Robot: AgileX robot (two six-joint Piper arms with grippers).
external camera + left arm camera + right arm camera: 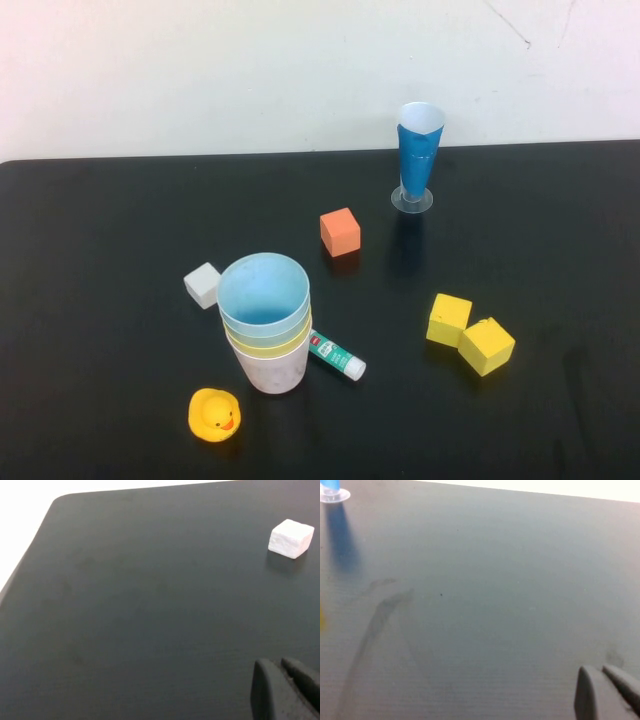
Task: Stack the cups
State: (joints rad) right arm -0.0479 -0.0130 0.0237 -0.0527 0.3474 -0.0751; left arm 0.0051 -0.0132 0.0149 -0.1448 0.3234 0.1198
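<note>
The cups stand nested in one upright stack (265, 325) at the front middle of the black table (100, 250). The light blue cup (263, 290) is on top. Below it show a thin pale green rim, the yellow cup's rim (270, 348) and the pale pink cup (272, 372) at the bottom. Neither arm shows in the high view. My left gripper (274, 663) is shut and empty, over bare table. My right gripper (596, 669) is shut and empty, over bare table too.
A white cube (203, 285) (291, 538) sits left of the stack. A glue stick (337, 356) touches its right side and a yellow duck (214, 414) lies in front. There are also an orange cube (340, 232), two yellow cubes (449, 319) (486, 346) and a blue cone glass (418, 155) (331, 490) at the back.
</note>
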